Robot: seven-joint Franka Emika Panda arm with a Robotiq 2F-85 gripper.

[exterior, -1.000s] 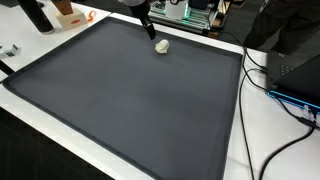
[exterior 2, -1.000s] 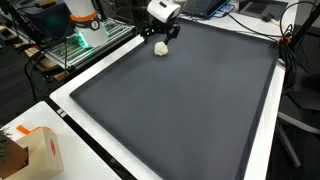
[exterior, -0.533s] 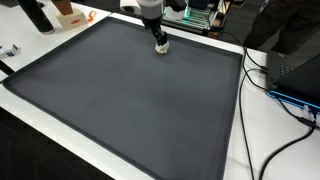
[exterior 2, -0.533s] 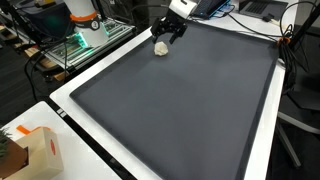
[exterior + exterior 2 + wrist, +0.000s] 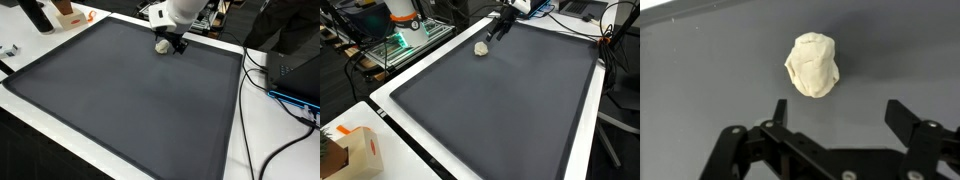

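Lump [image 5: 812, 65] on the dark mat [image 5: 700, 90] looks soft, light and squashy. My jaws stand wide, just beside the lump. Its fat middle looks best to hold, gently.

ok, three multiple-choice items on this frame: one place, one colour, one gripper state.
1. Where does the lump lie on the mat?
A. centre
B. near an edge
C. off it

2. Lump colour?
A. red
B. cream-white
C. black

3. The gripper is:
A. open, empty
B. shut on the lump
C. out of view

Answers:
1 B: both exterior views show it close to the mat's rim.
2 B: it is pale against the dark mat in the wrist view.
3 A: the fingers stand spread, with the lump clear of them.
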